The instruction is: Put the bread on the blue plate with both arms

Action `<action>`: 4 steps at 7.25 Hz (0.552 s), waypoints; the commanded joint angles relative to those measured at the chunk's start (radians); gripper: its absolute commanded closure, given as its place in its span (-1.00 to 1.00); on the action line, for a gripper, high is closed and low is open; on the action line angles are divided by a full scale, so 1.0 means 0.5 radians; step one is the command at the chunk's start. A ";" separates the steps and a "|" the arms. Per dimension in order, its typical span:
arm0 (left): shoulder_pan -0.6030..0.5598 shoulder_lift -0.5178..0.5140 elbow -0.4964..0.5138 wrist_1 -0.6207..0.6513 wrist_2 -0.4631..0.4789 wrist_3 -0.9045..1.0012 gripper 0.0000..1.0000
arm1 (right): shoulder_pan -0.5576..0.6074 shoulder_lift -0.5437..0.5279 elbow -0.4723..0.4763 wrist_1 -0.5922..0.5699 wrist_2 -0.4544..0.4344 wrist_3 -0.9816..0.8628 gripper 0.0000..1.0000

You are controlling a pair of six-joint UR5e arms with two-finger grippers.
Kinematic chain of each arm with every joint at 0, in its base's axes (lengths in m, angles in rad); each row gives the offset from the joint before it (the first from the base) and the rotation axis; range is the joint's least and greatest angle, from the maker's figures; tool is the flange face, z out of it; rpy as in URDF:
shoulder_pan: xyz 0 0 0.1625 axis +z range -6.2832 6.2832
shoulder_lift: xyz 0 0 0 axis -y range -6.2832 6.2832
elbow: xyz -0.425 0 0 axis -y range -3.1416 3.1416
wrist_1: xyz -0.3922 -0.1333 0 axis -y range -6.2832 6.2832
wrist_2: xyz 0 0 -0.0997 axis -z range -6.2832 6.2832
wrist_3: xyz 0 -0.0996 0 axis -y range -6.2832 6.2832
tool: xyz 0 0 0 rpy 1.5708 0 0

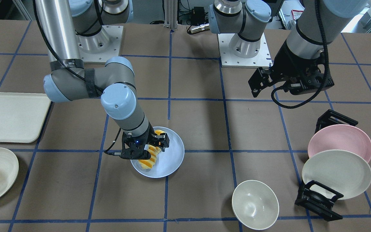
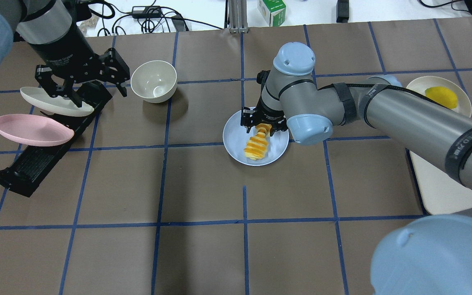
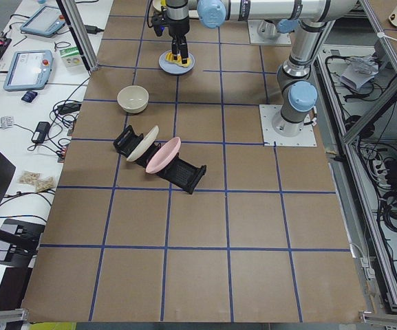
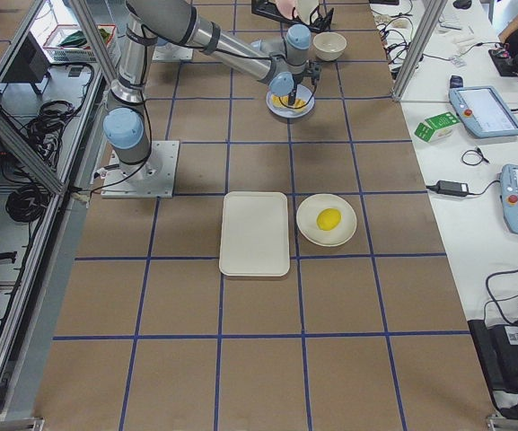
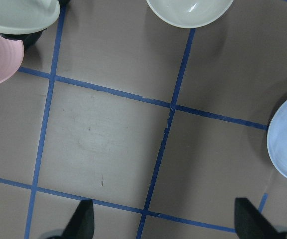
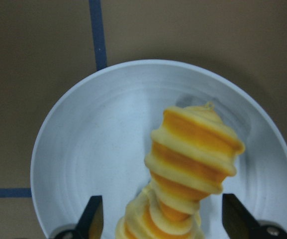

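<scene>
Though loose, bread (image 6: 193, 149) within right gripper (image 6: 161, 219)

bread (image 6: 193, 164): lower end cut off at right wrist view's bottom edge
blue plate (image 5: 285, 144): mostly cut off in left wrist view

The brown paper-covered table (image 2: 203, 254), gridded with blue tape, carries a round pale blue plate (image 2: 232, 141) near its middle. A cream bowl (image 2: 154, 81) and a black slatted dish rack (image 2: 35, 164) sit toward its left end, and a cream rectangular tray (image 1: 10, 116) and a round cream plate (image 1: 3, 172) toward its right end.
</scene>
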 commanded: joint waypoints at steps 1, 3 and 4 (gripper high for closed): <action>-0.002 0.143 -0.140 -0.002 0.008 0.134 -1.00 | -0.042 -0.057 -0.190 0.236 -0.014 -0.006 -1.00; 0.001 0.232 -0.211 0.029 0.011 0.143 -1.00 | -0.232 -0.241 -0.475 0.837 -0.219 -0.262 -1.00; 0.029 0.229 -0.200 0.029 0.020 0.146 -1.00 | -0.348 -0.445 -0.440 1.073 -0.284 -0.394 -1.00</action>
